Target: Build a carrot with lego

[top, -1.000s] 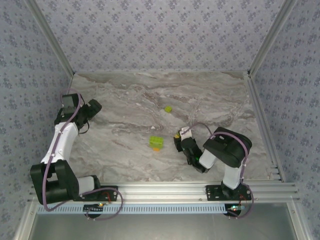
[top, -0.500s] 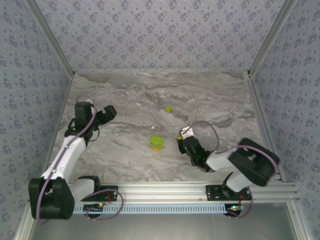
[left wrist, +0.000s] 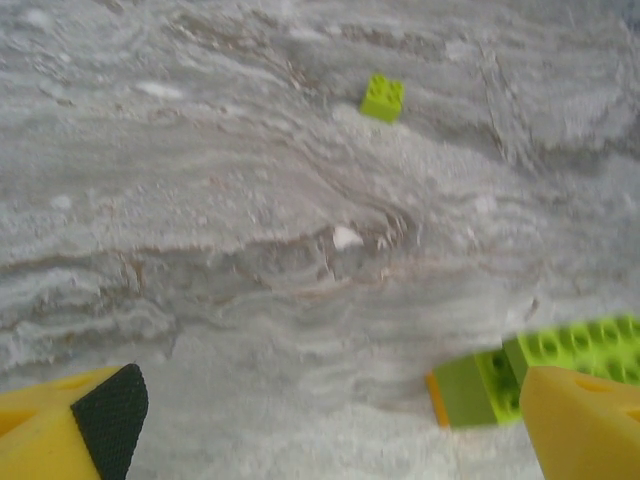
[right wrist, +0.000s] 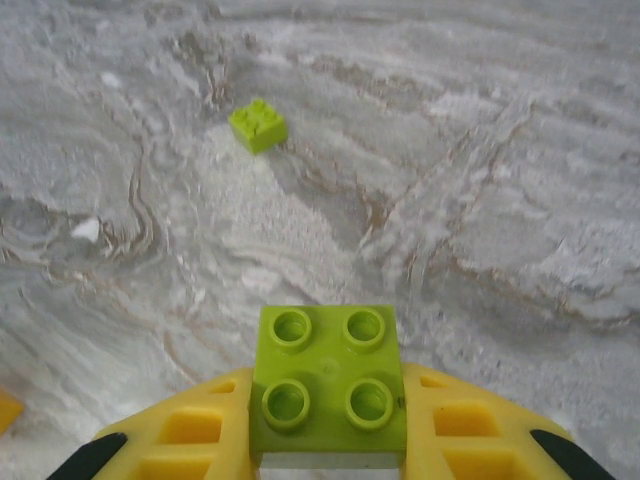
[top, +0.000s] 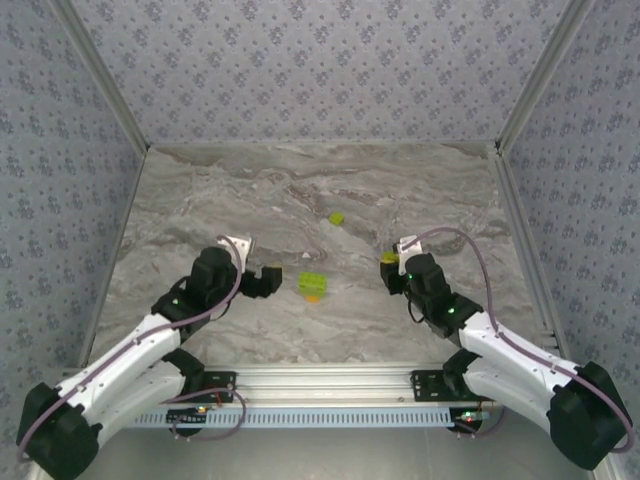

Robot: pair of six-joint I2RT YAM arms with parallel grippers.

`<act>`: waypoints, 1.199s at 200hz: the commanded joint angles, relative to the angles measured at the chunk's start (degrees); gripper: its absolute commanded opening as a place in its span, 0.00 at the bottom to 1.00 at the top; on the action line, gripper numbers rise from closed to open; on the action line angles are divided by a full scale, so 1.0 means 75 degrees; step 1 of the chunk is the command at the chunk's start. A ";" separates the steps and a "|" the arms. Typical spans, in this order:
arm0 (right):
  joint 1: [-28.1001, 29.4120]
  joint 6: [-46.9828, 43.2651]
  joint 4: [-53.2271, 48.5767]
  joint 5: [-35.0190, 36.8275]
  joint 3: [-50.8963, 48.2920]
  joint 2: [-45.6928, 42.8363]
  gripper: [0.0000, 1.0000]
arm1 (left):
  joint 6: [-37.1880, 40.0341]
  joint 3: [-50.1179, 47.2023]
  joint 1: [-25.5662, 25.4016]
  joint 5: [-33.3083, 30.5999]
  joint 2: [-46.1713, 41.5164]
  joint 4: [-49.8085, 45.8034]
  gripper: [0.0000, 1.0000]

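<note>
Yellow-fingered and spread wide, my left gripper (top: 268,283) hung empty at 9 o'clock of the partly built carrot (top: 312,286), lime-green studded plastic bricks joined to one orange brick, which lay near the middle of the grey marbled table (top: 250,190). Through the left wrist camera I saw it just beside one yellow finger (left wrist: 580,425). At 1 o'clock of the carrot, well apart, a small loose lime-green square brick (top: 337,217) sat alone. At 3 o'clock my right gripper (top: 392,268) was clamped on a lime-green four-stud square brick (right wrist: 330,385), studs facing up.
</note>
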 commanded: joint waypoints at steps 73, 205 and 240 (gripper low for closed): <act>-0.0082 0.0179 -0.0314 -0.0543 0.0530 0.0855 0.25 | 0.0030 0.0181 -0.2713 -0.1259 0.0382 -0.0788 0.97; -0.0313 -0.0058 -0.0400 -0.0838 0.0480 0.0885 0.25 | 0.1334 0.0809 -0.2645 -0.1248 0.3052 0.1186 0.98; -0.0418 -0.0282 -0.0410 -0.1046 0.0540 0.1015 0.25 | 0.1569 0.1037 -0.2442 -0.0669 0.3425 0.1342 0.98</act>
